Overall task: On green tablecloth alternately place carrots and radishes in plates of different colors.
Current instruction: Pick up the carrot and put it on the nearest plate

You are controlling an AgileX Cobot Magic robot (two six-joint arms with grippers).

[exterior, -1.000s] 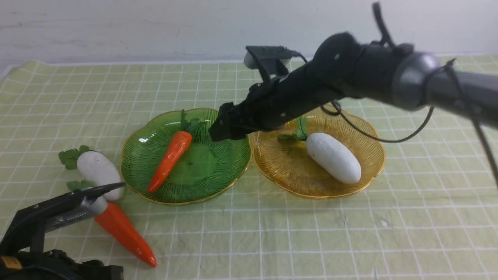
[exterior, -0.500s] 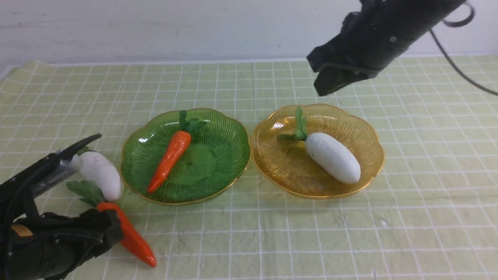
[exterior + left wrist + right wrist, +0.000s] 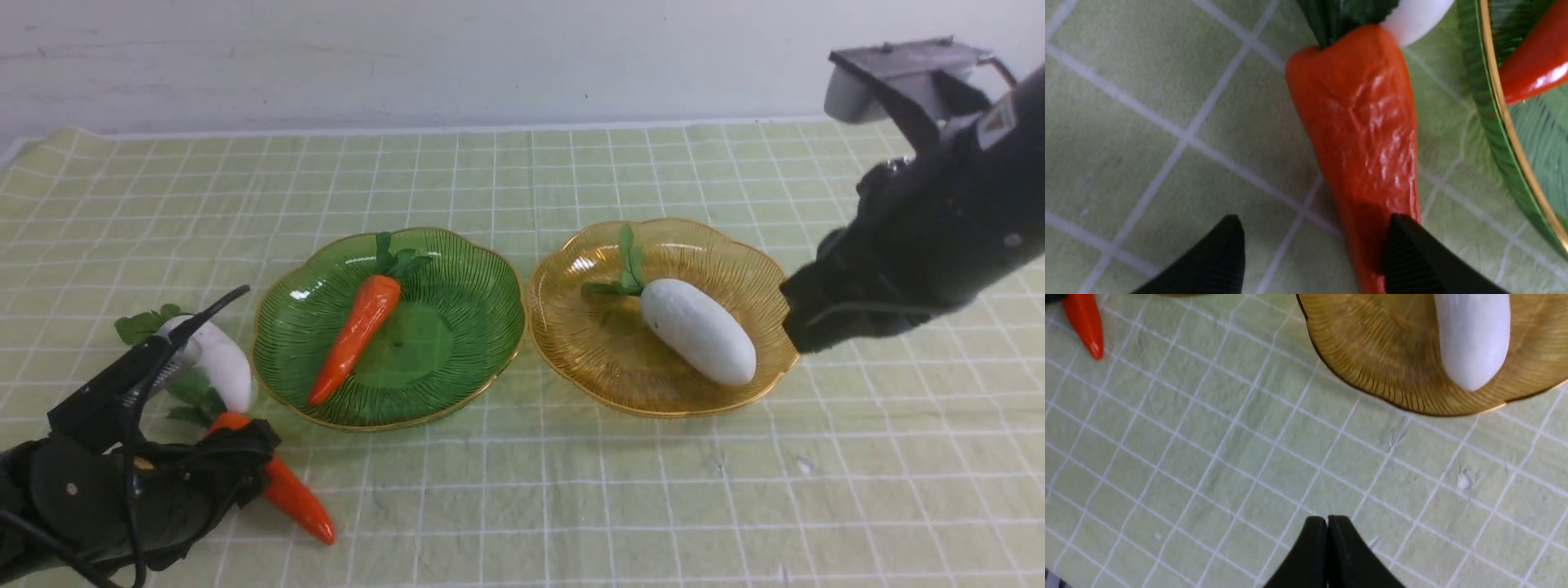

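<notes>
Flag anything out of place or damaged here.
One carrot and one radish lie loose on the cloth, left of the green plate, not in plates. That carrot's skin looks crinkled in the left wrist view. Nothing spilled.

Left claw (image 3: 1312, 241) sits low with jaws parted — right claw (image 3: 1327, 528) hangs higher, jaws pressed together.

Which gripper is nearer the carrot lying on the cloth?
Left. The left gripper is right over the carrot, jaws open; the right gripper is shut, far off past the yellow plate.
</notes>
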